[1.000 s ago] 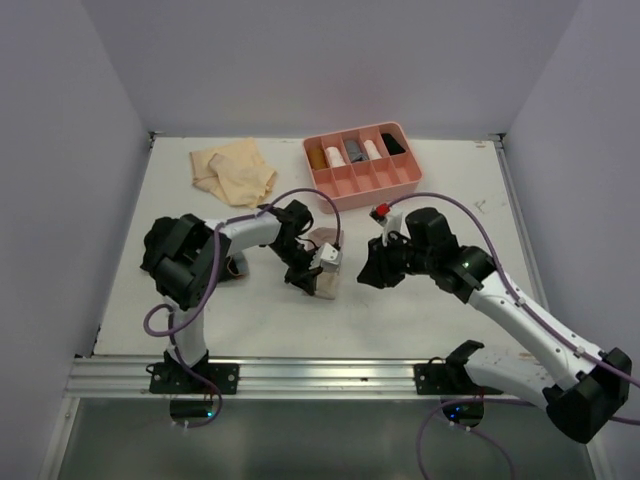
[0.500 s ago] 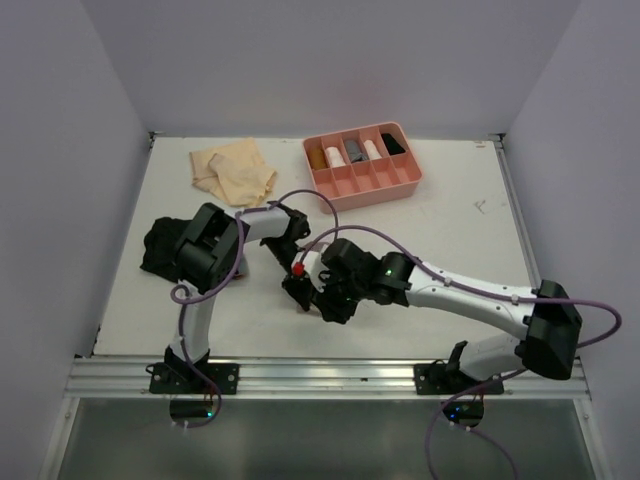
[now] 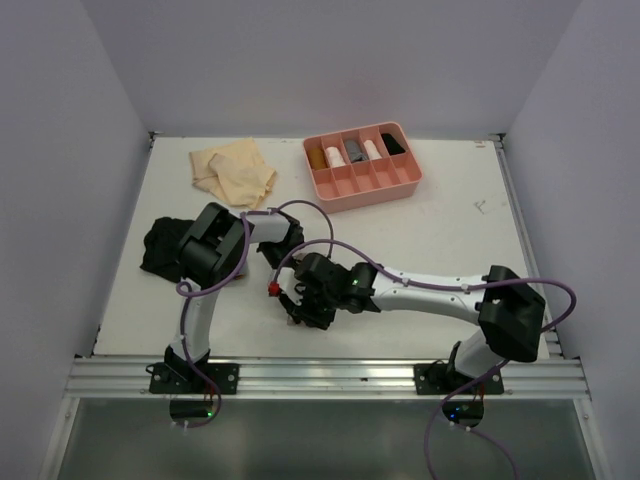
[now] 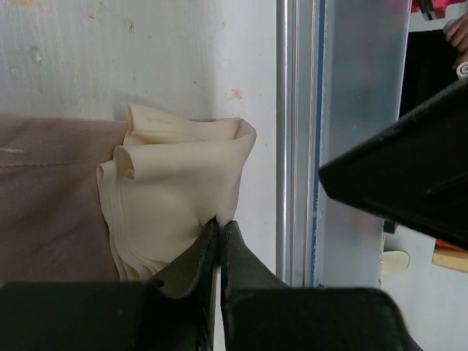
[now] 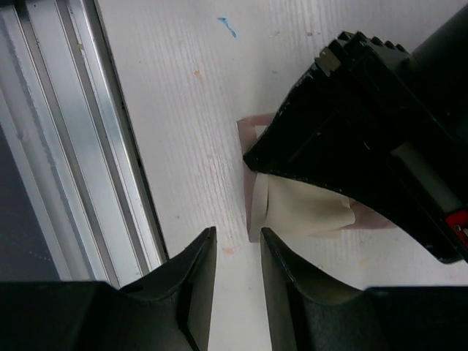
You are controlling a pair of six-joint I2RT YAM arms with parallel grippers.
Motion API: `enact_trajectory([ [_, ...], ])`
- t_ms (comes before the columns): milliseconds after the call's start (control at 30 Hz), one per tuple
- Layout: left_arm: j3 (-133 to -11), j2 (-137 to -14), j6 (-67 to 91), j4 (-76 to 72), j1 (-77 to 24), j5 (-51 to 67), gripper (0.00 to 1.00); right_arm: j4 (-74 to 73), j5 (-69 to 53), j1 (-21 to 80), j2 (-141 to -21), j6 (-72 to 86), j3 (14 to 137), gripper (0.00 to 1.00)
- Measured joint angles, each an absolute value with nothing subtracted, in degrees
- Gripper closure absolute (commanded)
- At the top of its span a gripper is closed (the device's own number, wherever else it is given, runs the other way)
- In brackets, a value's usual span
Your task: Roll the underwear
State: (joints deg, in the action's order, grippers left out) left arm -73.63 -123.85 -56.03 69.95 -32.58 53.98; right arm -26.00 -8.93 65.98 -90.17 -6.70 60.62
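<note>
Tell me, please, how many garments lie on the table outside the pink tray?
3: a tan one far left, a black one at the left edge, a pink-and-cream one pinched by the left tool near the front. The arms may hide more.

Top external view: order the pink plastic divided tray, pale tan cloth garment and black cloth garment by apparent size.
1. Pink plastic divided tray
2. Pale tan cloth garment
3. Black cloth garment (partly behind left arm)

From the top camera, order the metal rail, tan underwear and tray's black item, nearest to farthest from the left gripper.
1. metal rail, front edge, beside the left gripper.
2. tan underwear, far left.
3. black item, right end of the tray.
</note>
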Motion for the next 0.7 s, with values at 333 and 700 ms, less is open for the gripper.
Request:
enact_trajectory([
  [333, -74.3, -125.1, -53.0, 70.4, -32.1, 54.3, 1.00, -19.2, -7.9, 70.3, -93.4, -6.4, 58.3, 0.65],
  [700, -74.3, -125.2, -52.8, 70.4, -32.0, 54.3, 0.99, -10.9, -2.2, 70.5, -93.6, -6.1, 51.2, 0.65],
])
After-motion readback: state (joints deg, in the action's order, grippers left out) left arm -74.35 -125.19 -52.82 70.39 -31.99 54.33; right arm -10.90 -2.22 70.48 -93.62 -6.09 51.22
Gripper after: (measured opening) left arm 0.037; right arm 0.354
